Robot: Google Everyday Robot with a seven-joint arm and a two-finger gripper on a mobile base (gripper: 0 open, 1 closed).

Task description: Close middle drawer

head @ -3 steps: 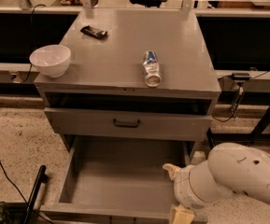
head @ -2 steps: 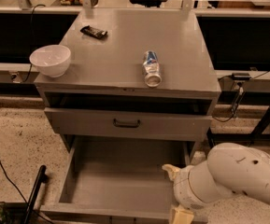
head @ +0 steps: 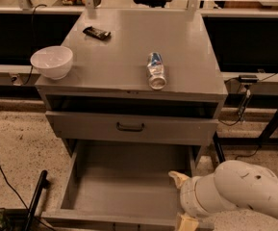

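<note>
Grey middle drawer stands pulled wide open, pincer at its front-right corner.

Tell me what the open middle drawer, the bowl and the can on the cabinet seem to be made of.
The middle drawer is likely painted sheet metal: matte grey, with thin flat walls. The bowl is glossy white, ceramic or plastic; I can't say which. The can looks like thin metal, with a shiny end and printed side. The gripper sits at the drawer's front right corner.
</note>
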